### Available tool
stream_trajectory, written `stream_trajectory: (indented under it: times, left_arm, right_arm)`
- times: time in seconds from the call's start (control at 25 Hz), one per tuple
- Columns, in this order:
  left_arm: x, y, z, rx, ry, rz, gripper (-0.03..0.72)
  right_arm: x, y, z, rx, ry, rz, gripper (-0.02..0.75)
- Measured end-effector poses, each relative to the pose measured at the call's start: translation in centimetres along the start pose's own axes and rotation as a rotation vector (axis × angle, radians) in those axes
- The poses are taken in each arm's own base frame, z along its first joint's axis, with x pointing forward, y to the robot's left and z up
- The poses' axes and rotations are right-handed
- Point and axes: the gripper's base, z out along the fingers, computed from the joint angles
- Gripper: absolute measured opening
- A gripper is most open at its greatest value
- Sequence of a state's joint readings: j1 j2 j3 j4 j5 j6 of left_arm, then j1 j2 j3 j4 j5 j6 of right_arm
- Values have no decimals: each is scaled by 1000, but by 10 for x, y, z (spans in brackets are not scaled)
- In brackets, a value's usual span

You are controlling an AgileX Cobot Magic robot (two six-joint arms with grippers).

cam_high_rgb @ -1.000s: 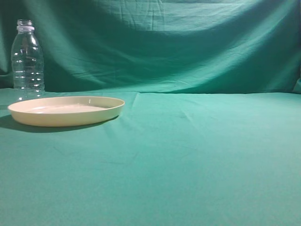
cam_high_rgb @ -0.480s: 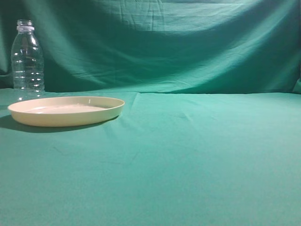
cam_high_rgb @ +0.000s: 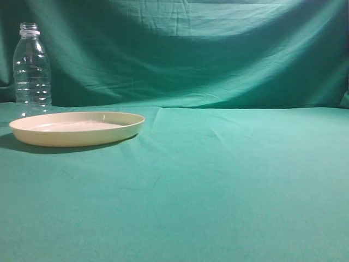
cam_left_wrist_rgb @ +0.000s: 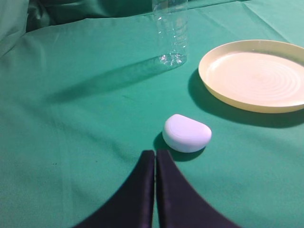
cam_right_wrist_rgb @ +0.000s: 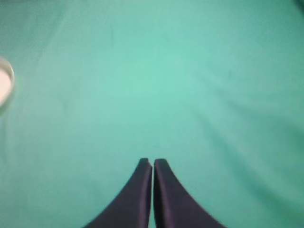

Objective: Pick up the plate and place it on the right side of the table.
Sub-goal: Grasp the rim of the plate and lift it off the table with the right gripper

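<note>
The cream plate (cam_high_rgb: 76, 127) lies flat on the teal-green table (cam_high_rgb: 218, 180) at the left of the exterior view. It also shows in the left wrist view (cam_left_wrist_rgb: 259, 76) at the upper right. My left gripper (cam_left_wrist_rgb: 155, 153) is shut and empty, well short of the plate and to its left. My right gripper (cam_right_wrist_rgb: 152, 161) is shut and empty over bare cloth; a pale sliver at the left edge of its view (cam_right_wrist_rgb: 4, 88) may be the plate's rim. Neither gripper shows in the exterior view.
A clear plastic bottle (cam_high_rgb: 32, 69) stands upright behind the plate's left end; it also shows in the left wrist view (cam_left_wrist_rgb: 171, 31). A small white rounded object (cam_left_wrist_rgb: 186, 133) lies on the cloth just ahead of my left gripper. A green cloth backdrop (cam_high_rgb: 185, 49) hangs behind.
</note>
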State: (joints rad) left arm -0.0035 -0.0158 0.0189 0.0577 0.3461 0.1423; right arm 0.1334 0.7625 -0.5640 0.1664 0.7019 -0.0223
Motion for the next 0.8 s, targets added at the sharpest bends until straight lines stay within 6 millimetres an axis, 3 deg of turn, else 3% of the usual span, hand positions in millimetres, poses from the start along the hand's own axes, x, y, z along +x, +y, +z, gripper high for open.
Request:
stream_trajectory:
  times: [0.32, 0.6, 0.8]
  left_arm:
    - [0, 0, 0, 0, 0, 0, 0]
    - [0, 0, 0, 0, 0, 0, 0]
    - [0, 0, 0, 0, 0, 0, 0]
  right_arm:
    - [-61, 18, 28, -106, 146, 15, 0]
    - [-91, 85, 60, -226, 191, -170, 0]
    - [-109, 139, 103, -186, 304, -314, 0]
